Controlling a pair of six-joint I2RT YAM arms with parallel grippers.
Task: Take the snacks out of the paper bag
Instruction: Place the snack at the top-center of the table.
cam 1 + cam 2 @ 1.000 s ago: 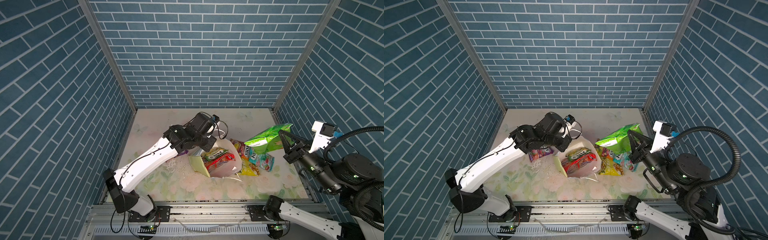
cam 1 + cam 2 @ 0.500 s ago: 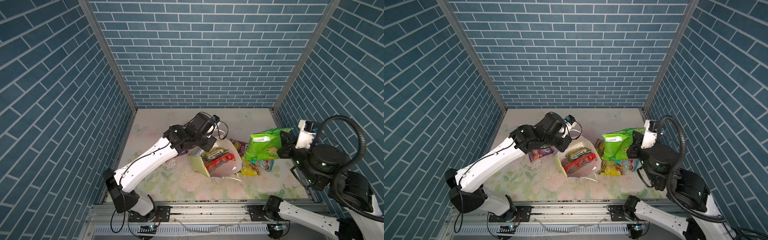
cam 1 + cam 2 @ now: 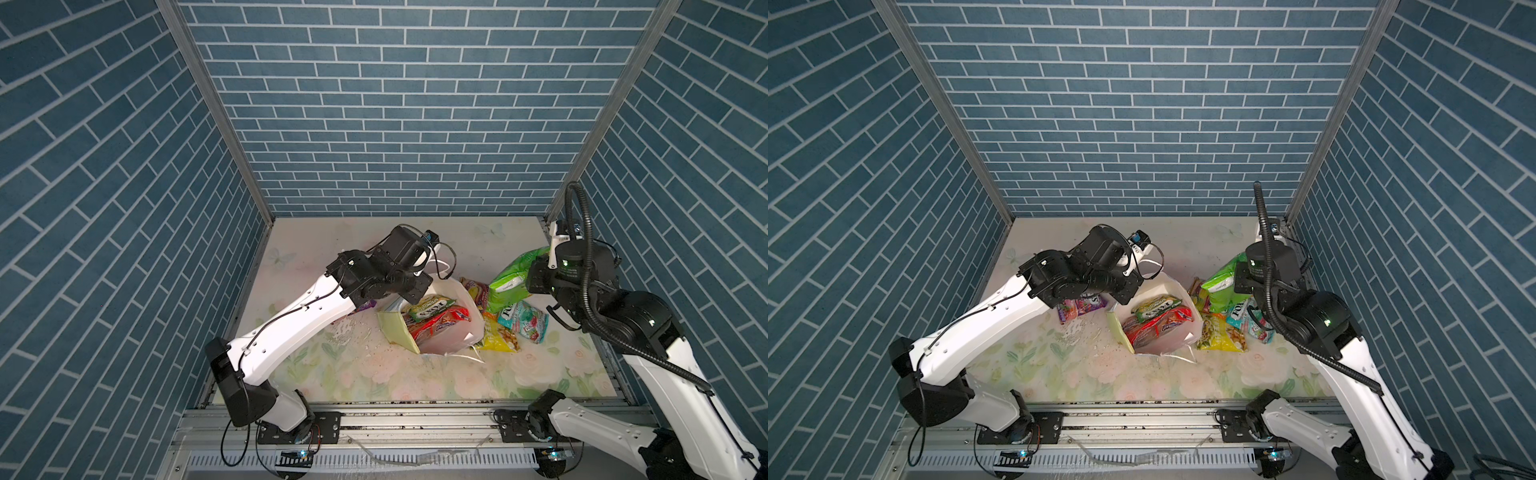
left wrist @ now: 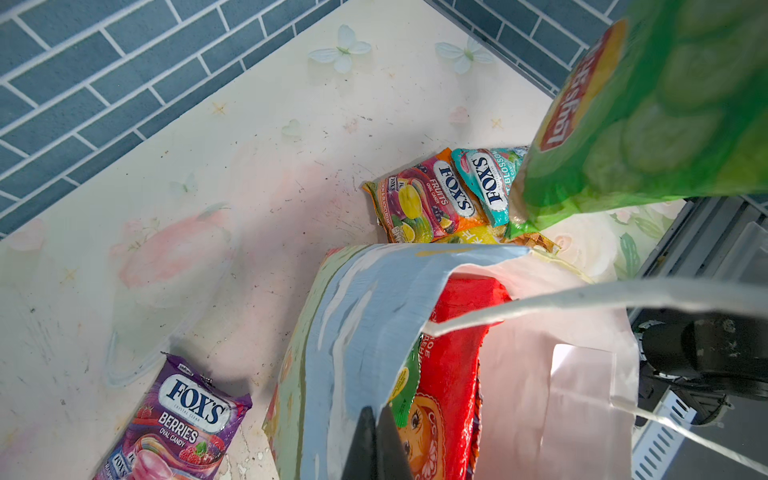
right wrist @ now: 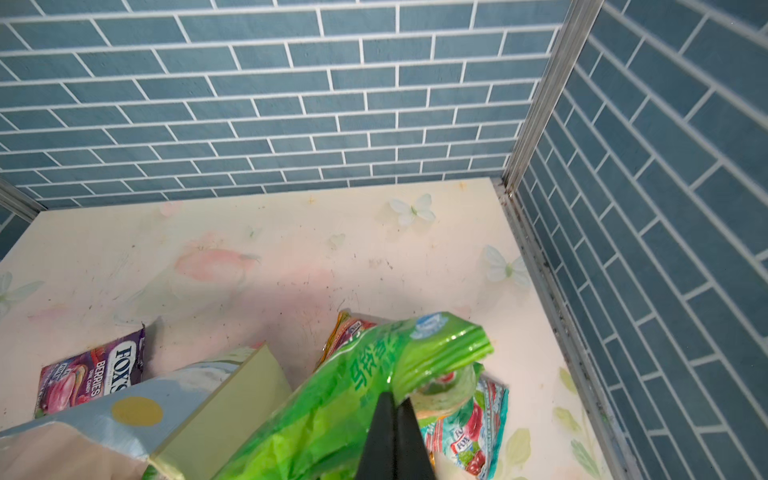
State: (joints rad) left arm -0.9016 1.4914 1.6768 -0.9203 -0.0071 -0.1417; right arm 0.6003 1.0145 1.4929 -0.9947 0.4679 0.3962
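The paper bag (image 3: 455, 347) leans open on the table, holding a red cookie bag (image 4: 455, 365) and a small green packet (image 3: 429, 306). My left gripper (image 4: 376, 411) is shut on the bag's bluish printed wall (image 4: 374, 316). My right gripper (image 5: 392, 401) is shut on the top seam of the green Lay's chips (image 5: 332, 411), which hang just right of the bag (image 3: 510, 282). Under the chips lie orange Fox's (image 4: 424, 199), teal Fox's (image 3: 525, 326) and a yellow packet (image 3: 500, 340). Purple Fox's (image 4: 183, 424) lies left of the bag.
Blue brick-pattern walls close in three sides, with a metal rail (image 5: 552, 316) along the right edge near the chips. The flowered table top (image 3: 374, 374) stretches in front of the bag and behind it (image 5: 291, 232). A white cord handle (image 4: 582, 297) hangs across the bag's mouth.
My right arm has swung round toward the back left, and the chips have come down lower over the packets beside the bag. The left arm and the bag have not moved.
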